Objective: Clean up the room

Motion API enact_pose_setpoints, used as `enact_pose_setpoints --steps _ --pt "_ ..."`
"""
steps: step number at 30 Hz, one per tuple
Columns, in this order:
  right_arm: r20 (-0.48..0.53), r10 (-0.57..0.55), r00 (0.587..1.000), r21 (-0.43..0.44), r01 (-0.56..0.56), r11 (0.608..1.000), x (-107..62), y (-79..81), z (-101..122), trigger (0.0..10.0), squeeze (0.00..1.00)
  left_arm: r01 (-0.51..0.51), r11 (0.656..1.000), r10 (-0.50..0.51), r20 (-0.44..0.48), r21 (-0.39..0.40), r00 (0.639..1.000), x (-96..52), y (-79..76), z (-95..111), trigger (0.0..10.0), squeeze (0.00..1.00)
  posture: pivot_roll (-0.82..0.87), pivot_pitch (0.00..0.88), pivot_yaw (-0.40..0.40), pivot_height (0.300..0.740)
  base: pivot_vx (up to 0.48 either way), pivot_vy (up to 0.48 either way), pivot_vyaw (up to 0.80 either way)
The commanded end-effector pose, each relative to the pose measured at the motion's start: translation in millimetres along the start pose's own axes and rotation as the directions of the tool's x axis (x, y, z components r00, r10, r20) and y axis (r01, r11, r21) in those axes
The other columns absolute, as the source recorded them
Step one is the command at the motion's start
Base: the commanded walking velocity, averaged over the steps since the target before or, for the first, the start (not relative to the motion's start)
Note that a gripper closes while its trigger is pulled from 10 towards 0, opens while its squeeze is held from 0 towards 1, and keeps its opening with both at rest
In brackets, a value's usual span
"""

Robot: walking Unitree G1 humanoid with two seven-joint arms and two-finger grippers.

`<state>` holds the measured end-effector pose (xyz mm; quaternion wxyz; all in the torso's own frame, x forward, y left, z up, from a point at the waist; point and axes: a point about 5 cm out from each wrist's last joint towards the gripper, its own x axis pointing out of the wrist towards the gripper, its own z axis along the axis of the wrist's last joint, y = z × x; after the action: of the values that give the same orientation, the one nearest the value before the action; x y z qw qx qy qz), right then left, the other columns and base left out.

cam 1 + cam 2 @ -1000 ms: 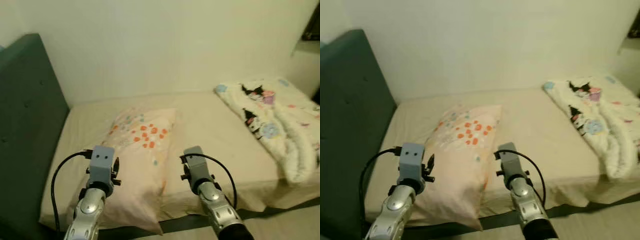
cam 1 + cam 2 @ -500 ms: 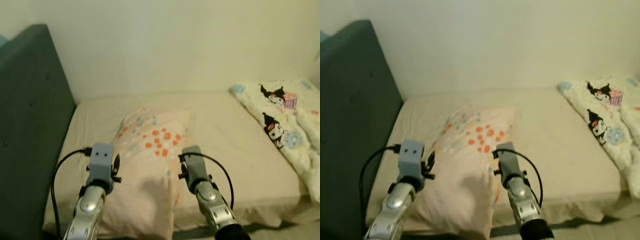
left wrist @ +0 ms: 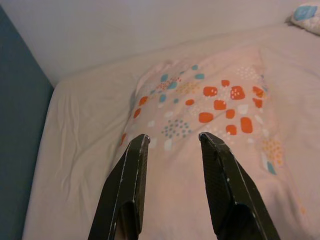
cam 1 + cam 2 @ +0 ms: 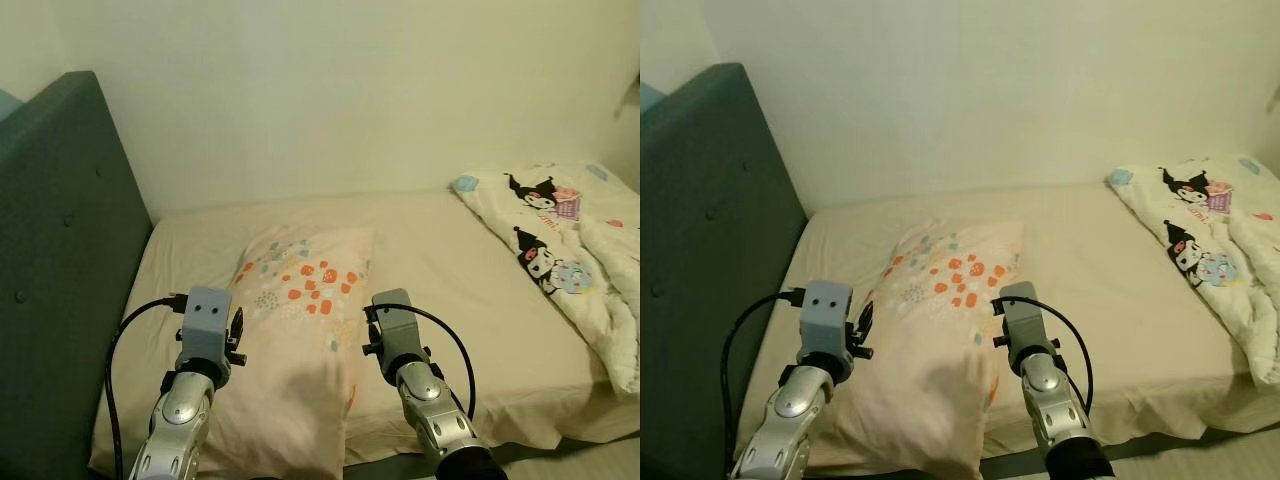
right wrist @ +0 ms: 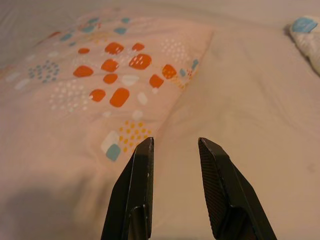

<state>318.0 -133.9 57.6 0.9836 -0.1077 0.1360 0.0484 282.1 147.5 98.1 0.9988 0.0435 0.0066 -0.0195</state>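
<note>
Against a pale wall, the bed [image 4: 470,290] holds the spotted pillow [image 4: 300,330] near its teal headboard [image 4: 60,270], and the left gripper [image 3: 170,142] and right gripper [image 5: 175,145], fingers parted and empty, flank it, likely poised to grasp its sides.

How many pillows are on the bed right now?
1. The pillow, pale pink with orange and blue spots, lies on the left half of the bed near the headboard, between both arms. The folded blanket at the right could hide another.
</note>
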Motion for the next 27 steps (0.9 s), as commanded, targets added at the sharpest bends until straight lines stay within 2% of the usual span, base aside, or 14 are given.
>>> enact_pose_setpoints --steps 1,8,12,27 --pt "0.026 0.004 1.000 0.019 -0.005 1.000 -0.1 2.0 5.0 10.0 0.00 -0.002 1.000 0.002 -0.014 -0.003 1.000 -1.3 1.2 -3.9 10.0 0.00 -0.03 0.064 -0.001 0.740 0.000 0.000 0.00" --pt "0.020 -0.001 1.000 0.066 0.000 0.998 -0.1 2.2 3.7 10.0 0.00 -0.006 1.000 0.006 -0.015 -0.002 1.000 -0.1 1.7 -4.1 10.0 0.00 -0.03 0.063 0.000 0.725 0.000 0.000 0.00" --pt "0.024 -0.010 1.000 0.053 0.008 0.999 -0.6 0.3 3.5 10.0 0.00 -0.008 1.000 0.008 -0.013 -0.004 1.000 -0.3 2.1 -4.3 10.0 0.00 -0.03 0.064 0.000 0.711 0.000 0.000 0.00" --pt "0.079 -0.018 0.997 0.066 0.013 0.998 -0.4 -2.6 11.9 10.0 0.00 -0.008 1.000 0.008 0.000 0.002 1.000 1.1 2.7 -2.3 10.0 0.00 -0.03 0.064 0.006 0.711 0.000 0.023 0.00"
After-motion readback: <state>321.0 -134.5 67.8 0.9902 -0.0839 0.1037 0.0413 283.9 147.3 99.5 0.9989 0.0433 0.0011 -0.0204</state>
